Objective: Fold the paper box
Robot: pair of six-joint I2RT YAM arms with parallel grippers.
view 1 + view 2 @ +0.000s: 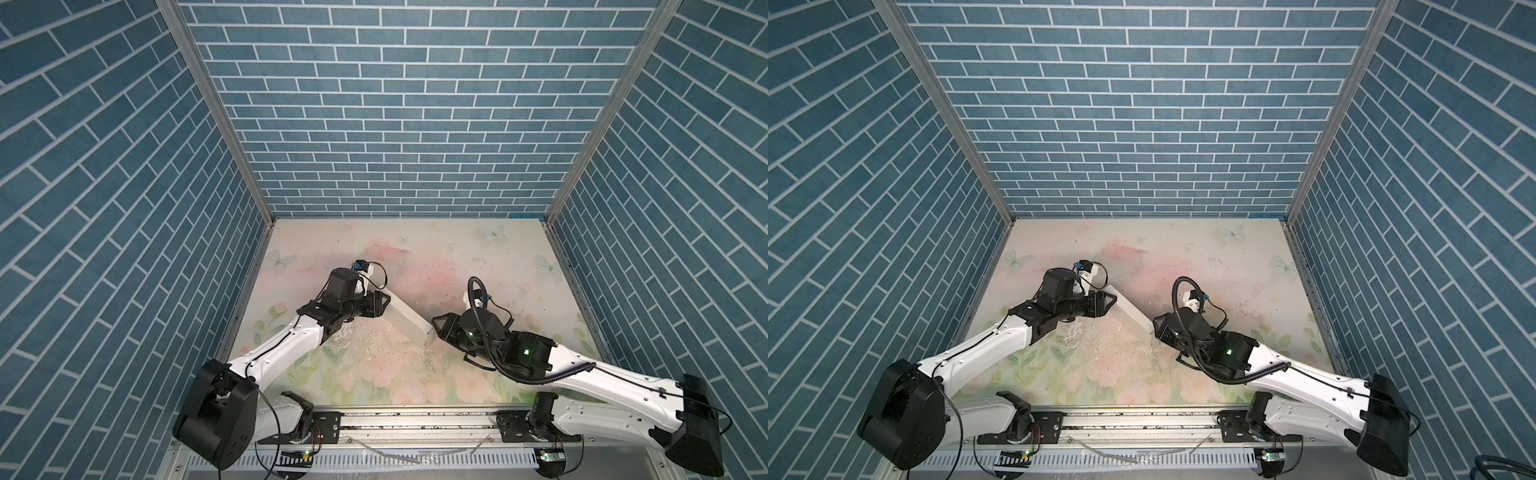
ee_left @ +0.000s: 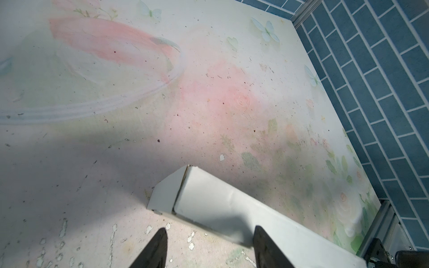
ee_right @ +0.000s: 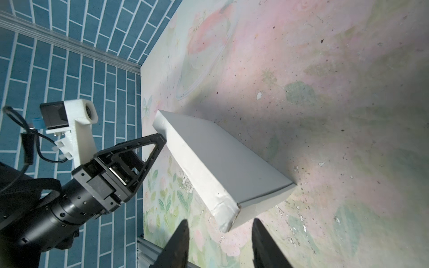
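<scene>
Paper box (image 1: 406, 316) (image 1: 1131, 311) (image 3: 222, 157): white, closed up into a shallow rectangular form, located on the floral-printed counter (image 1: 478, 257) about mid-depth, between the two arms. In both top views it presents as a narrow slanted strip. Its long axis runs diagonally, the far end pointing toward the back-left and the near end toward the front-right. Whether it lies flat or is propped on a long edge cannot be told. In the right wrist view one broad face is in shade and one long narrow side is lit, with creasing at the near corner. In the left wrist view the box (image 2: 220, 208) shows an end flap (image 2: 163, 193) with a clipped corner at its far end, a seam visible between flap and wall. Left gripper (image 1: 384, 304) (image 2: 210, 243): positioned at the far end of the box, jaws standing apart and clamping nothing. In the right wrist view the tip of one finger (image 3: 160, 139) is touching the lit long side near the far end. Right gripper (image 1: 436, 326) (image 3: 220, 241): positioned at the near end, jaws likewise apart, the near corner of the box just beyond the fingertips and not clamped. Counter surface shows specks and worn patches in the print
</scene>
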